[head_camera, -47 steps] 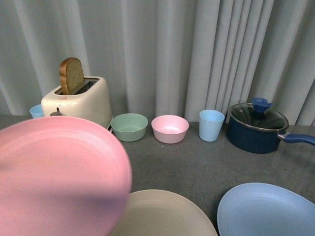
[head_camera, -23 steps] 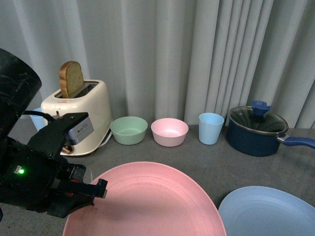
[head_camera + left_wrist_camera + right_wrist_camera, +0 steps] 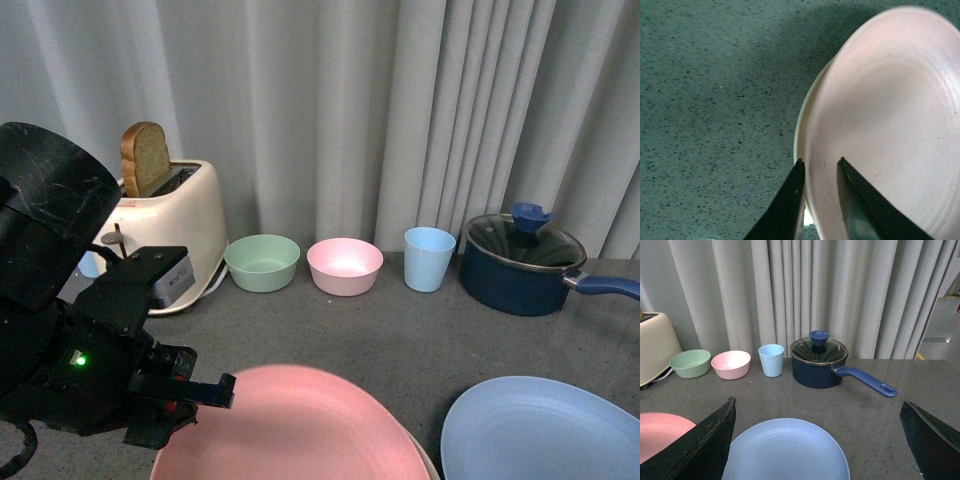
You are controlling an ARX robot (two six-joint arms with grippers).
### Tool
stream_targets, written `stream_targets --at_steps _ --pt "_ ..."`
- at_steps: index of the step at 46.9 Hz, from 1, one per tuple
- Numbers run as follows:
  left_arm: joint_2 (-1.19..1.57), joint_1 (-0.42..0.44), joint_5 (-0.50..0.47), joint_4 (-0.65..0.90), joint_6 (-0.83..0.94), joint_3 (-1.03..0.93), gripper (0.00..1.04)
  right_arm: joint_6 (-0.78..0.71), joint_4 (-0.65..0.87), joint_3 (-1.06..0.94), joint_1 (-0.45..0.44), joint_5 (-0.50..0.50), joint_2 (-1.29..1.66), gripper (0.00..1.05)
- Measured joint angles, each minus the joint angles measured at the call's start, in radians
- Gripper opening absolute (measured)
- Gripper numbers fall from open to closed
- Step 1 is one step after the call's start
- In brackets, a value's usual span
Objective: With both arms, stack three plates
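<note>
My left gripper [image 3: 821,162] is shut on the rim of the pink plate [image 3: 300,430], one finger under the rim and one on its top face [image 3: 890,115]. The pink plate lies over the beige-tan plate, of which only a thin edge shows in the left wrist view [image 3: 805,112] and at the front view's bottom [image 3: 428,462]. The light blue plate [image 3: 545,430] lies flat on the grey counter to the right. It fills the lower middle of the right wrist view [image 3: 785,452]. My right gripper [image 3: 820,412] is open wide above and behind it, touching nothing.
Along the curtain stand a cream toaster [image 3: 165,235] with a bread slice, a mint-green bowl [image 3: 262,262], a pink bowl [image 3: 345,265], a light blue cup [image 3: 429,257] and a dark blue lidded saucepan [image 3: 522,262] with its handle pointing right.
The left arm has carried the pink plate from high at the left down and rightward. It now lies low over the beige-tan plate, which is almost fully covered.
</note>
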Motion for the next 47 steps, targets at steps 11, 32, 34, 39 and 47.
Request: stream_targets --at_steps 11,32,34,39,47 --pt "-0.179 0.151 0.067 0.122 0.011 -0.117 0.67 0.000 0.000 0.000 0.000 0.000 0.000 0.97" --pt "-0.549 0.192 -0.108 0.818 -0.081 -0.543 0.78 0.000 0.000 0.000 0.000 0.000 0.000 0.97" --pt "-0.568 0.193 -0.164 0.896 -0.037 -0.580 0.71 0.000 0.000 0.000 0.000 0.000 0.000 0.97" --pt "-0.641 0.231 -0.133 0.940 0.012 -0.624 0.54 0.000 0.000 0.000 0.000 0.000 0.000 0.97" --pt "-0.737 0.253 -0.122 0.913 0.039 -0.710 0.24 0.000 0.000 0.000 0.000 0.000 0.000 0.97"
